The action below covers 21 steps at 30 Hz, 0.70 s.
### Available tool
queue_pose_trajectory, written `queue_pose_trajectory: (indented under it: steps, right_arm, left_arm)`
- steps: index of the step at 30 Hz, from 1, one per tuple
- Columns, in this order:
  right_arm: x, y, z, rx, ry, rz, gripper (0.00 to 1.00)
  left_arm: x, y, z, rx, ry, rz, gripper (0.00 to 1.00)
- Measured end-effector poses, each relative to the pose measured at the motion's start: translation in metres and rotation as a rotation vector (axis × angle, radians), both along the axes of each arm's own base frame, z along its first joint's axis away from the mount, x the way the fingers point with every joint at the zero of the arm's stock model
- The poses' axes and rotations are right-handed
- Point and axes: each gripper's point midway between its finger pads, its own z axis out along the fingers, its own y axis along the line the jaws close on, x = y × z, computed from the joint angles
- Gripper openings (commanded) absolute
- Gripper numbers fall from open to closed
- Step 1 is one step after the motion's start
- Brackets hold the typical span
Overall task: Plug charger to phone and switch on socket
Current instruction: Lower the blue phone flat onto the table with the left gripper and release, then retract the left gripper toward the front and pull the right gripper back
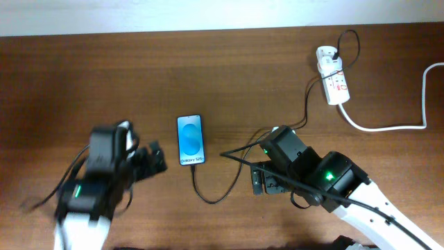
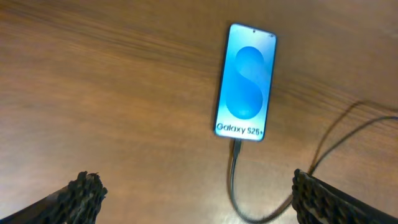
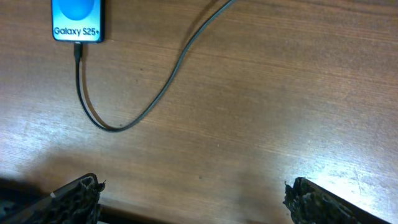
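The phone (image 1: 191, 139) lies flat with its blue screen lit. The charger (image 1: 208, 194) seems plugged into the phone's bottom end, but the plug is tiny. The left gripper (image 1: 154, 158), just left of the phone, is wide open and holds nothing. The right gripper (image 1: 260, 179), right of the phone, is wide open and empty too. The socket (image 1: 333, 78) lies far off, up and right of the phone.

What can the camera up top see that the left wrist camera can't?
Only the overhead view shows the socket, its thick white lead and the right gripper, which is open.

Only the left wrist view shows, close up, the charger tip meeting the bottom edge of the phone.

Both show the phone with its blue screen lit, the charger's looping cable, the open left gripper and the brown table.
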Motion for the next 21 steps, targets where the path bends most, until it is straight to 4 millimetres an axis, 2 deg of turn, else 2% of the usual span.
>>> queue_pose_trajectory:
  steps: [1, 2, 7, 9, 13, 21]
  right_arm:
    - [0.0, 0.0, 0.0, -0.002, 0.001, 0.0, 0.98]
    - [0.0, 0.0, 0.0, -0.003, -0.002, 0.0, 0.98]
    - [0.0, -0.002, -0.001, -0.009, 0.001, -0.002, 0.98]
    - [-0.001, -0.002, -0.001, -0.01, 0.002, -0.001, 0.98]
    - [-0.001, -0.002, -0.001, -0.009, 0.002, -0.001, 0.98]
    - [-0.001, -0.002, -0.001, -0.009, 0.002, -0.001, 0.98]
  left_arm:
    - [-0.011, 0.003, 0.01, 0.007, -0.035, 0.005, 1.0]
    - [-0.028, 0.008, 0.029, 0.013, -0.115, 0.011, 0.99]
    - [-0.084, 0.02, 0.051, 0.033, -0.236, 0.033, 0.99]
    - [-0.09, 0.022, 0.053, 0.037, -0.258, 0.039, 0.99]
    - [-0.109, 0.025, 0.037, 0.052, -0.167, 0.039, 0.99]
    - [-0.113, 0.026, 0.034, 0.054, -0.15, 0.038, 0.99]
